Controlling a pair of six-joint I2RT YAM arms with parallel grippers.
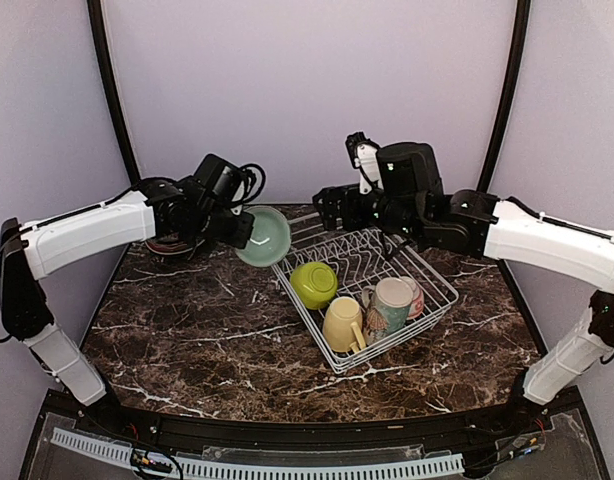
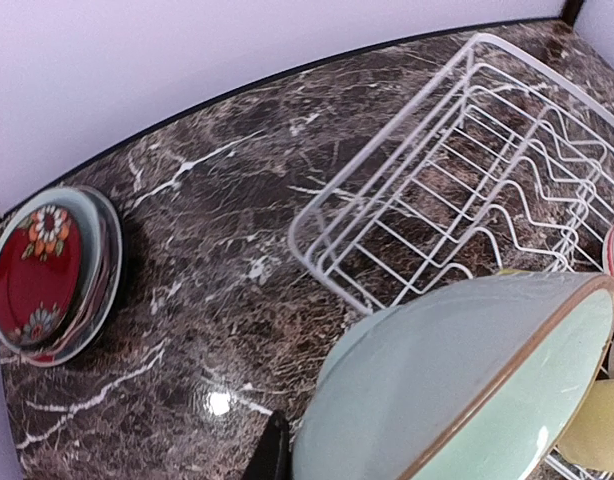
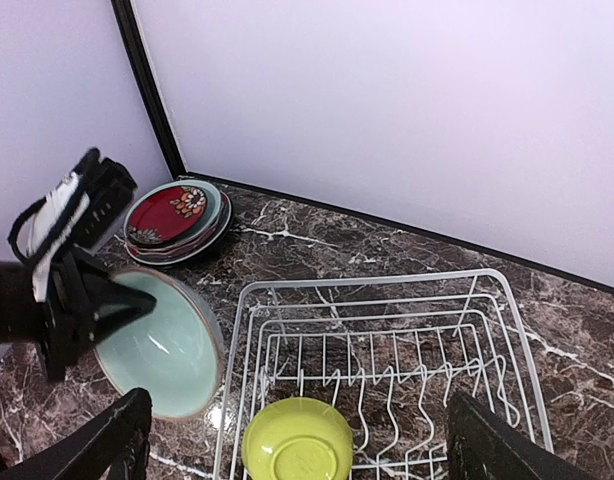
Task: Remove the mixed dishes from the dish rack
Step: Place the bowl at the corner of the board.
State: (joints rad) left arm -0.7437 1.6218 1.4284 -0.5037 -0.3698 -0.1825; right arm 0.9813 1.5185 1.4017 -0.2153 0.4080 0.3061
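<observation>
My left gripper (image 1: 239, 228) is shut on the rim of a pale teal bowl (image 1: 264, 236) and holds it tilted above the table, just left of the white wire dish rack (image 1: 427, 268). The bowl fills the lower right of the left wrist view (image 2: 457, 390), with one finger (image 2: 269, 455) on its outside. My right gripper (image 1: 332, 207) is open and empty above the rack's far end. The rack holds a lime bowl (image 1: 313, 284), a yellow mug (image 1: 343, 324), a cream patterned mug (image 1: 389, 305) and a red-patterned bowl (image 1: 417, 296). In the right wrist view the lime bowl (image 3: 297, 445) lies between my spread fingers.
A stack of plates with a red flowered one on top (image 2: 47, 272) sits at the table's far left corner; it also shows in the right wrist view (image 3: 177, 215). The back wall is close behind. Dark marble table (image 1: 207, 330) lies in front of the rack.
</observation>
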